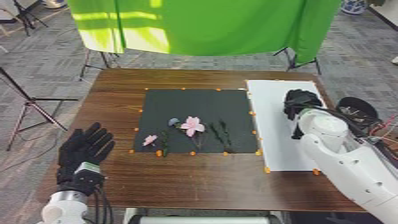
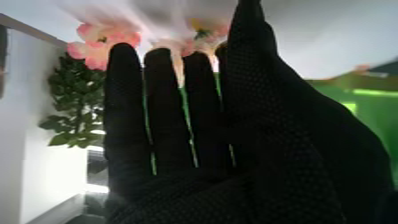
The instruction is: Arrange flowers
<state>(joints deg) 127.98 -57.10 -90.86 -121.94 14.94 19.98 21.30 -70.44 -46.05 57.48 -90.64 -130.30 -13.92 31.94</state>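
Observation:
In the head view my right hand (image 1: 302, 101) is over the upper part of the white board (image 1: 275, 135). The right wrist view shows this hand (image 2: 213, 145) open, with straight fingers. Pink flowers (image 2: 99, 42) and green leaves (image 2: 78, 102) stand beyond its fingers. My left hand (image 1: 84, 147) hovers open at the table's left side, palm region toward the wood. On the dark mat (image 1: 169, 102) lie a large pink flower (image 1: 192, 126), a small pink flower (image 1: 149, 140), a bluish flower (image 1: 173, 121) and long green stems (image 1: 222, 134).
Orange markers line the edges of the mat and board on the brown table (image 1: 195, 182). Beyond the table hangs a green cloth (image 1: 213, 27) on stands. A black round object (image 1: 357, 109) is to the right of the table, near cables.

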